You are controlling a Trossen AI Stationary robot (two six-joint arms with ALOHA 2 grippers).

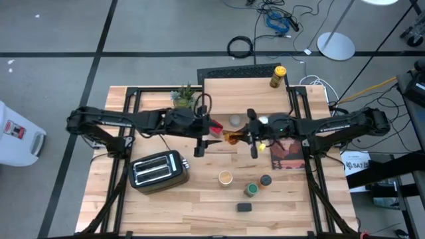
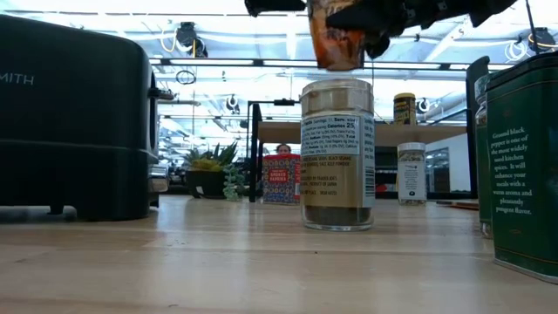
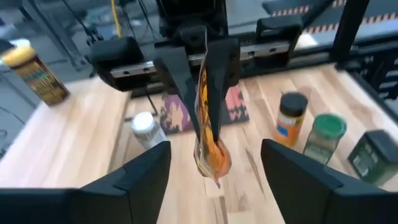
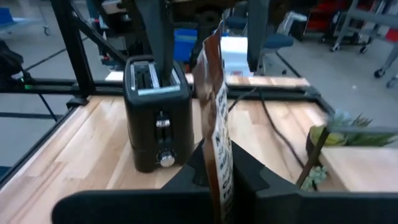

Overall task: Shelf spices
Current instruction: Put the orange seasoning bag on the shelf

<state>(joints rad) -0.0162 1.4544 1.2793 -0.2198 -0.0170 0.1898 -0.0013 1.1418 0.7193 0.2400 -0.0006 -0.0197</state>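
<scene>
An orange-brown spice pouch [image 1: 231, 137] hangs in the air over the table's middle, in front of the shelf [image 1: 246, 93]. My right gripper [image 1: 248, 137] is shut on it from the right. My left gripper [image 3: 214, 180] faces it from the left, open, with a finger on each side of the pouch's free end [image 3: 211, 163] and touching neither side. A yellow-capped bottle [image 1: 277, 76] stands on the shelf top. Two white-lidded jars [image 1: 235, 121] stand on the table in front of the shelf. My right gripper pinches the pouch's two flat faces [image 3: 204, 93] between its two fingers [image 3: 180, 81]. The fingers come about level from the table's right and lie along the pouch. The pouch stands on edge, sticks out toward the left arm and is clear of the table.
A black toaster [image 1: 158, 169] stands at the near left and a potted plant [image 1: 184, 96] beside the shelf. Near the front stand a tan-lidded jar [image 1: 226, 177], a green-lidded jar [image 1: 251, 190], a dark-lidded jar [image 1: 265, 180] and a dark green tin [image 1: 244, 207]. A patterned packet [image 1: 287, 154] lies at the right.
</scene>
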